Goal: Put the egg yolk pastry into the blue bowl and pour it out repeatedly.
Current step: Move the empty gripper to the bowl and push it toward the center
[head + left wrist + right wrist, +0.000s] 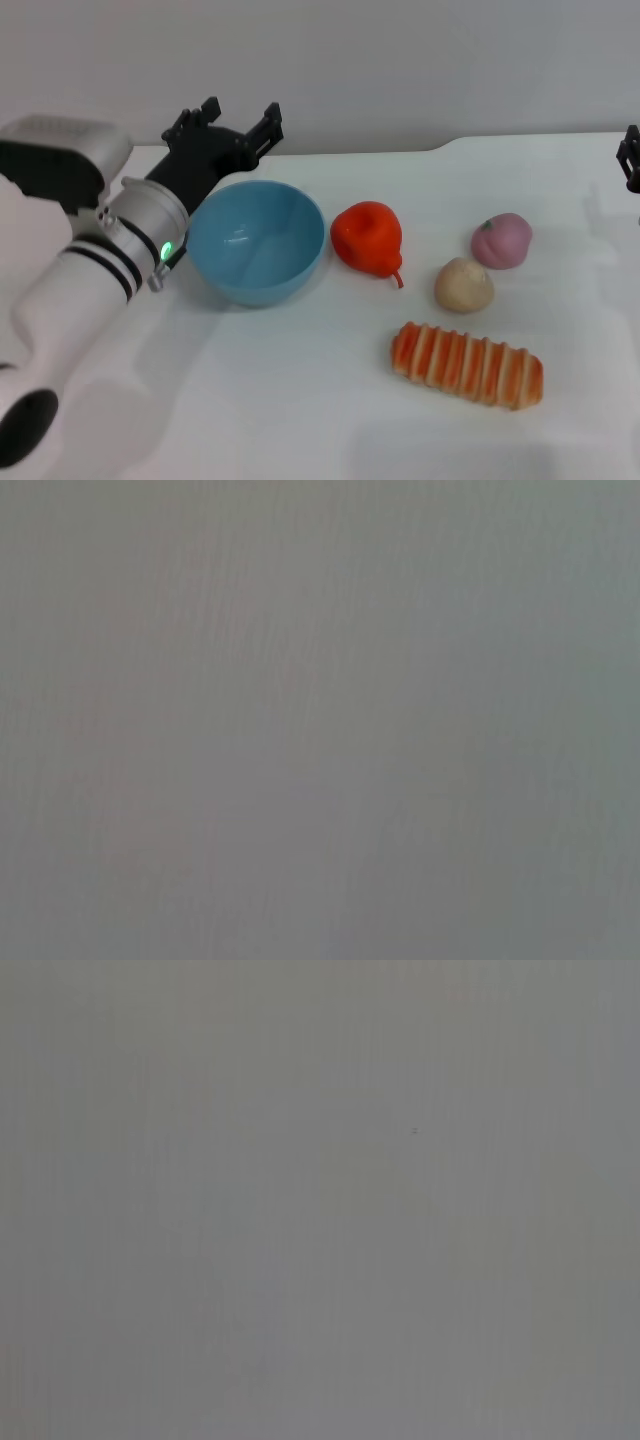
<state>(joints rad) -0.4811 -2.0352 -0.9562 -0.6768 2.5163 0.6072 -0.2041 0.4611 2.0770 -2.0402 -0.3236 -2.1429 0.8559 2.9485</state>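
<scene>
Spanning the whole scene: white table [300, 420], far edge runs behind the blue bowl; wide bare stretch on the near side of the bowl, toward the robot.
Left arm: big white and silver arm comes in from the near left corner, reaching up to the bowl's left side.
Blue bowl [256, 243]: upright, mouth up, nothing seen inside; landmark for the rest.
Left gripper [226, 122]: black, seen at the bowl's far-left rim in the image, fingers spread apart, holding nothing; height above the rim and contact with it can't be told.
Striped bread [467, 364]: right of the bowl and nearer the robot, long axis running left to right, slightly slanted.
Red fruit [368, 238]: just right of the bowl, small gap between them, stem toward the robot.
Pink bun [501, 241]: far right of the bowl, beyond the red fruit.
Egg yolk pastry [463, 285]: on the table right of the bowl, just beside the pink bun, between it and the bread; dome up, round, no long axis.
Right gripper [631, 160]: only a black sliver at the right edge, well apart from the bowl; finger state can't be told.
Wrist views: plain grey, nothing readable.
</scene>
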